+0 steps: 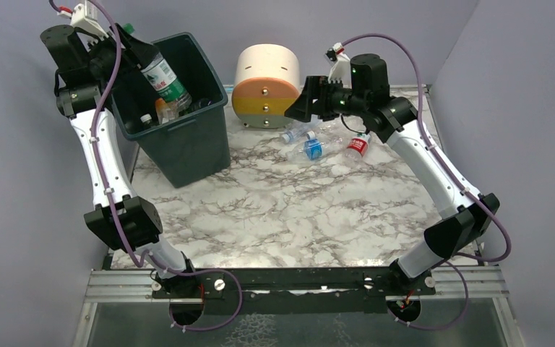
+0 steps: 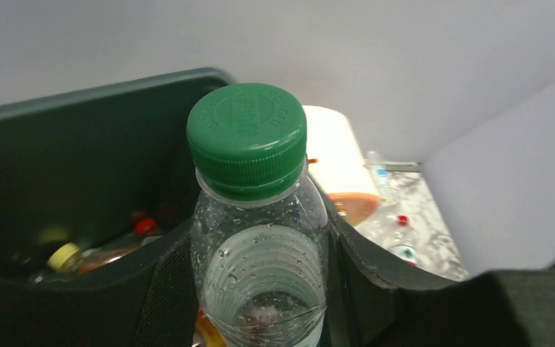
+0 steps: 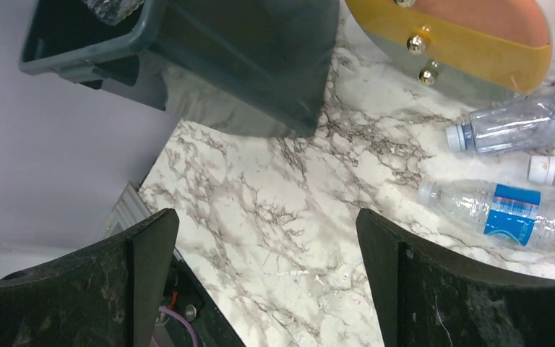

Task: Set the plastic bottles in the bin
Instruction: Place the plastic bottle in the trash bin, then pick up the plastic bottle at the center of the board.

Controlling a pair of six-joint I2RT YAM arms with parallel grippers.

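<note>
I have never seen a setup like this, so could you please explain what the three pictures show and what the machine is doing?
These are two robot arms bolted at the near edge of a marble table. The wide picture comes from a fixed camera above and behind them; the other two come from cameras on each wrist, looking past the fingers.

The left gripper is shut on a clear bottle with a green cap, holding it over the dark bin. Several bottles already lie inside the bin.

The right gripper is open and empty, above the table. Near it lie more bottles, one with a blue label and one with a red label. The round cream, orange and yellow drawer unit stands behind them.
</note>
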